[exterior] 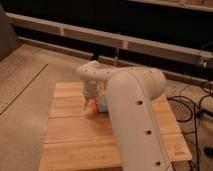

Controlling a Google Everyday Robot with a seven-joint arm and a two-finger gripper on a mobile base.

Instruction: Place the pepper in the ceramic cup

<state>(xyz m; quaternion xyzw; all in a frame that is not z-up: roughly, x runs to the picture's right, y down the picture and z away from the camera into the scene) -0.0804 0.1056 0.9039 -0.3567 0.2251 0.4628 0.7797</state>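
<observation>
My gripper [90, 102] hangs from the white wrist over the middle of the wooden table [70, 135], pointing down. A small red-orange pepper [95, 106] shows right at the gripper's tip; whether it is held I cannot tell. A flat blue object [103, 106] lies just right of it, against the arm. The white ceramic cup is hidden, likely behind my arm.
My large white arm [137, 115] covers the middle of the table and whatever stands there. A dark wall with a pale rail [60, 30] runs behind the table. Cables [192, 105] lie on the floor at the right.
</observation>
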